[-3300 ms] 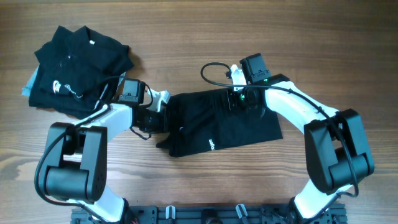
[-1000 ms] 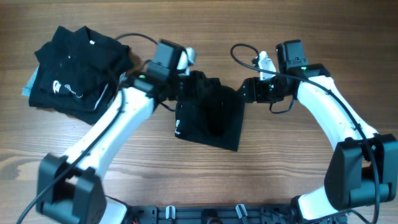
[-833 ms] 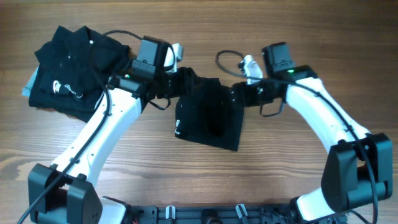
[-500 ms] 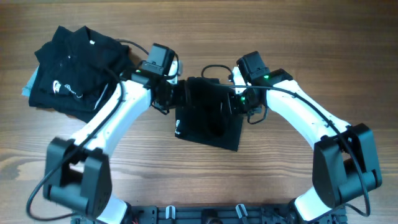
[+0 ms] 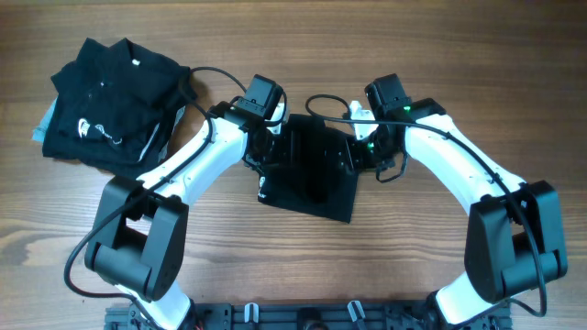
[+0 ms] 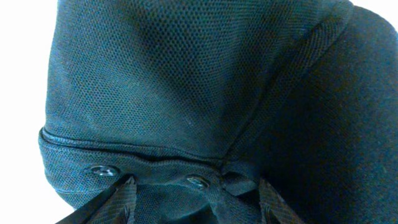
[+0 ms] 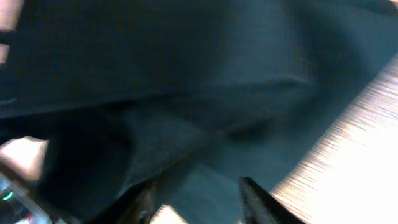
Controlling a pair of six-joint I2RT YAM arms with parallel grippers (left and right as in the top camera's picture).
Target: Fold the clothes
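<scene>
The shirt (image 5: 307, 179) lies mid-tabletop (image 5: 440, 55), already a compact square, so this fold looks nearly done; the pile (image 5: 110, 101) at far left looks loosely folded — no container shows. Left gripper (image 5: 274, 151) and right gripper (image 5: 357, 154) sit at the shirt's left and right sides, cloth between the jaws — pinched or not, I cannot tell.

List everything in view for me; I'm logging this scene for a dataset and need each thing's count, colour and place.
folded shirt: one, black, table centre, between the two claws
shirt pile: one heap, black with small white logos, far left of the table; number of shirts in it unclear
light blue item: one, peeking from under the pile's left edge
table: one, brown wood, under everything
left claw: one, black, at the folded shirt's upper left edge, fabric between its fingers
right claw: one, black, at the folded shirt's upper right edge
</scene>
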